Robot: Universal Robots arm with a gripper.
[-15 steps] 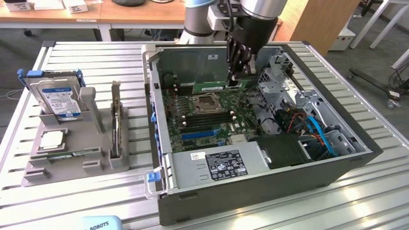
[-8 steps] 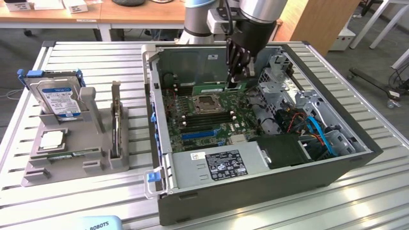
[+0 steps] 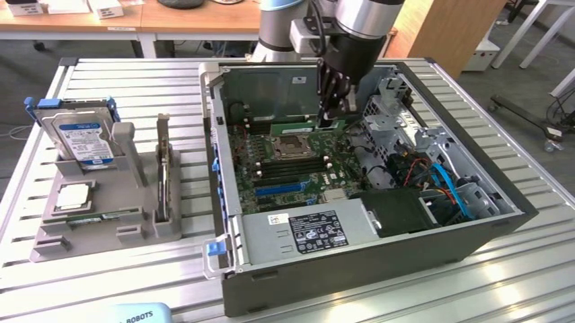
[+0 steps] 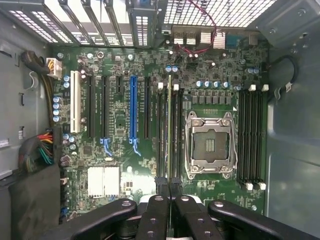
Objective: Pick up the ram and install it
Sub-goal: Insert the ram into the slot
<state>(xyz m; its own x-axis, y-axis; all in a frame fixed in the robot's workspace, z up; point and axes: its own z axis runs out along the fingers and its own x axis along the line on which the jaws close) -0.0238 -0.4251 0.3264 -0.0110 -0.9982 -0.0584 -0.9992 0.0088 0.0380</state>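
The ram [image 3: 297,128] is a thin green stick held inside the open computer case [image 3: 359,269], just over the motherboard. My gripper [image 3: 330,121] is shut on one end of it, reaching down from above. In the wrist view the ram [image 4: 169,125] appears edge-on as a pale thin line. It runs along the black memory slots [image 4: 162,135] beside the empty CPU socket [image 4: 210,145]. My gripper [image 4: 169,186] pinches it between its black fingers [image 4: 155,210]. I cannot tell whether the stick touches a slot.
A second bank of memory slots [image 4: 250,135] lies on the socket's other side. Blue and black expansion slots [image 4: 133,110], the power supply [image 3: 306,232] and cables [image 3: 445,185] crowd the case. On the exterior view's left, a grey fixture [image 3: 90,235] holds a hard drive [image 3: 81,138], a processor chip [image 3: 72,195] and an upright card [image 3: 161,175].
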